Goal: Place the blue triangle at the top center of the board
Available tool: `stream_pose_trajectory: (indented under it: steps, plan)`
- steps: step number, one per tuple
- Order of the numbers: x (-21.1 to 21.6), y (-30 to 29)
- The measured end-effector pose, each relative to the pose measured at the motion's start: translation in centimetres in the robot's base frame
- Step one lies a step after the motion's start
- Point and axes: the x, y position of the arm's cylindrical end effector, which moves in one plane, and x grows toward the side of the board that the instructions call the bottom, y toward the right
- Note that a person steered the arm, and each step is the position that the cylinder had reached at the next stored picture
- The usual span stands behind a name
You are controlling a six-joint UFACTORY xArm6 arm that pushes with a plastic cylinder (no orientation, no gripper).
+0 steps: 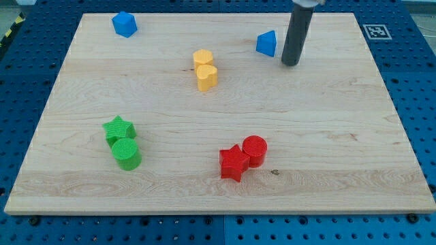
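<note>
My tip stands just to the view's right of the triangle; the other blocks lie leftward and below.

Setting: lab or test bench, as I read it. Evidence: wooden board laid on a blue pegboard with a regular grid of holes; a printed marker tag at the board's upper right corner; yellow-black tape at the view's top left. No household items in my view.
</note>
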Motion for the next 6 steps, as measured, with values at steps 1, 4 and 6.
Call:
stream_pose_trajectory:
  steps: [1, 4, 6]
  plan:
    - [-2.6, -2.0]
    - [-3.5, -6.3]
    - [-5.4, -8.5]
